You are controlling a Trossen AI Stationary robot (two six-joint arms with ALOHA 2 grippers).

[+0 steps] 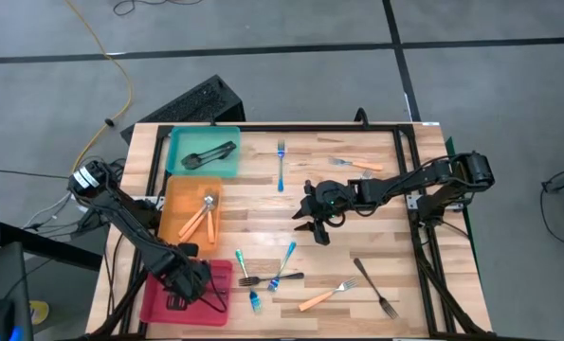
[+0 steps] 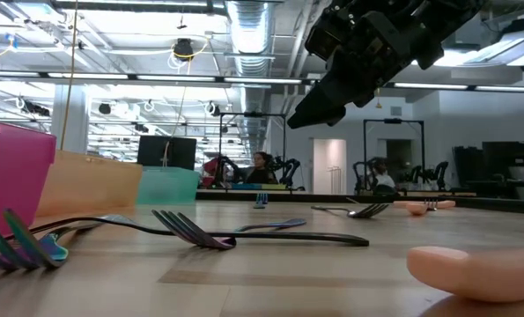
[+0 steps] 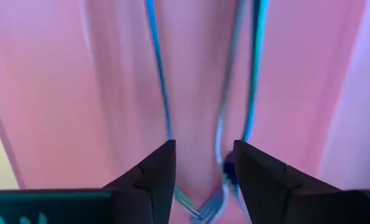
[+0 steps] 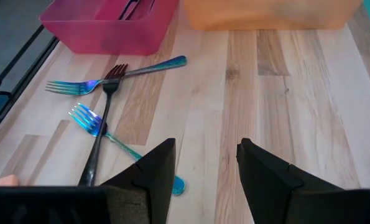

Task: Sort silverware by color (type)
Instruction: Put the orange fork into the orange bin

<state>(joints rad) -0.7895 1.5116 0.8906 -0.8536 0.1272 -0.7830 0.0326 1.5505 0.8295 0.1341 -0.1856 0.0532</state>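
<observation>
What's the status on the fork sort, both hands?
Left hand open, down in the pink tray over blue forks. Right hand open, empty, above mid-table. Loose forks remain on the table. Nothing in the way.

Pink tray (image 1: 158, 301) contents hidden under left end effector (image 1: 189, 280), blue forks (image 3: 160, 81) blurred in left wrist view

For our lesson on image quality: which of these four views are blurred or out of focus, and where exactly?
Left wrist view: the pink tray and blue forks are smeared into streaks. Low view: the nearest fork tines and an orange handle are soft; ceiling lights glare. High view and right wrist view: sharp; the dark fork on the table shows crisp edges.
</observation>
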